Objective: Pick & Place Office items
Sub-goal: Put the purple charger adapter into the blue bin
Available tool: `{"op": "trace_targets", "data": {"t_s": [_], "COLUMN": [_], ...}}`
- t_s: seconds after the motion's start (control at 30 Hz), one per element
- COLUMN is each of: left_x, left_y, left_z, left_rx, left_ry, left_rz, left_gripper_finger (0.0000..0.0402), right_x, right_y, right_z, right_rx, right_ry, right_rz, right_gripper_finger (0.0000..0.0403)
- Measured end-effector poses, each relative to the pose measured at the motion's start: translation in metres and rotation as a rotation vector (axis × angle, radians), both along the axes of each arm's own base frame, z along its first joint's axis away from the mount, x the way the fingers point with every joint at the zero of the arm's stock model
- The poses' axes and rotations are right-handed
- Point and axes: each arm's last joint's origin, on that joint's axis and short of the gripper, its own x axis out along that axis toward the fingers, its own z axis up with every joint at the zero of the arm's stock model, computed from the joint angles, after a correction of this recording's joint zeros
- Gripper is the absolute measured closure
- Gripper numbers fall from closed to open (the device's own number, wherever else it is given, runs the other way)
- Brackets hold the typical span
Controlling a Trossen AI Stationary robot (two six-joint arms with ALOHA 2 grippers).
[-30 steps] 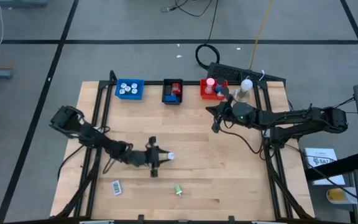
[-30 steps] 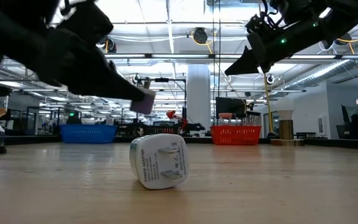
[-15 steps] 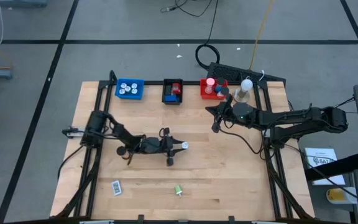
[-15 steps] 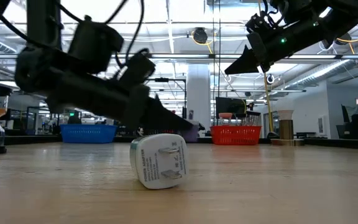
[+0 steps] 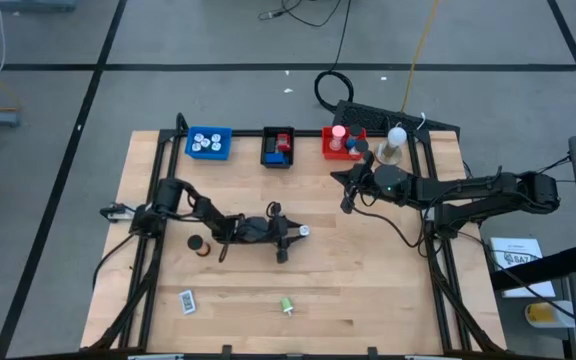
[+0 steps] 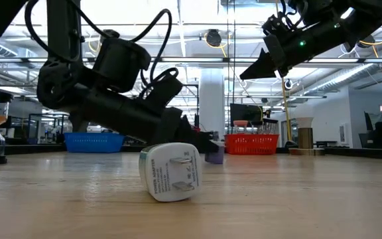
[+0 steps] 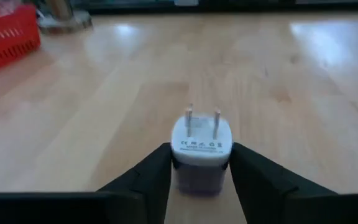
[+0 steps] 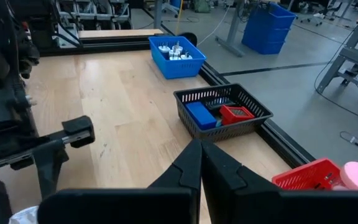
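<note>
Lying low, left claw (image 7: pixel 199 177) around plug (image 7: pixel 201 149)

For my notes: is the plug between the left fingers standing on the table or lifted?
Resting on the table: in the low view the plug touches the wood between the left gripper's fingers, prongs pointing up.

A smooth, pale wood bench (image 7: pixel 303 93) with a soft sheen is seen; the white plug adapter (image 7: pixel 201 152) is glossy plastic with bright metal prongs.
</note>
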Motion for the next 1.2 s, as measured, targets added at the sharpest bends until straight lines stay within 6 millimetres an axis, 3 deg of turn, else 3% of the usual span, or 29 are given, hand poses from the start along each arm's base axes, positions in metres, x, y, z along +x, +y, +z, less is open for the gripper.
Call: {"op": "trace_targets", "data": {"t_s": [0.13,0.27,0.53,0.73,0.93,1.2], "left_x": [-0.002,-0.004,-0.017,-0.002,0.026,0.055], "left_y": [-0.001,-0.002,0.000,-0.002,0.002,0.004], "left_z": [-0.005,0.005,0.070,0.107,0.108,0.083], "left_rx": [0.018,0.064,-0.039,-0.065,-0.041,0.033], "left_ry": [0.053,0.104,0.324,0.441,0.461,0.516], "left_rz": [-0.005,-0.006,0.047,0.036,0.024,-0.008], "left_gripper_finger": [0.0202,0.0181,0.0138,0.0093,0.0074,0.0097], "right_x": [0.000,0.000,0.000,0.000,0.000,0.000], "right_y": [0.000,0.000,0.000,0.000,0.000,0.000], "right_z": [0.000,0.000,0.000,0.000,0.000,-0.001], "right_rx": [0.000,0.001,0.000,0.000,0.002,0.001], "right_ry": [0.000,0.001,-0.001,-0.002,0.000,0.006], "right_rz": [0.000,0.000,0.000,0.000,0.000,0.000], "right_gripper_finger": [0.0403,0.0403,0.0403,0.0403,0.0403,0.0403]}}
